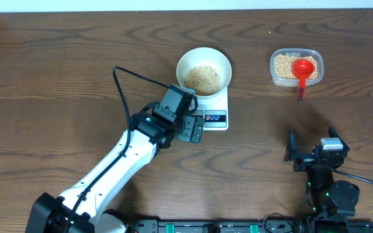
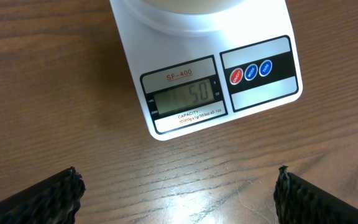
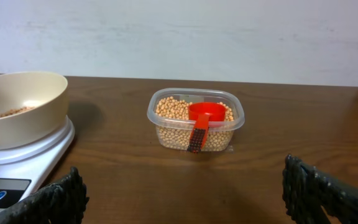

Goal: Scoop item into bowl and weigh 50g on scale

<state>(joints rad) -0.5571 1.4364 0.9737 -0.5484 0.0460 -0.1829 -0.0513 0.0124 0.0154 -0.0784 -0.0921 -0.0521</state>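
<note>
The white bowl holds beige beans and stands on the white scale. In the left wrist view the scale has its display reading 50, beside red and blue buttons. My left gripper is open and empty, just in front of the scale. My right gripper is open and empty at the front right. A clear tub holds more beans and a red scoop.
The bowl and scale corner show at the left of the right wrist view. A pale wall runs behind the table's far edge. A black cable loops from the left arm.
</note>
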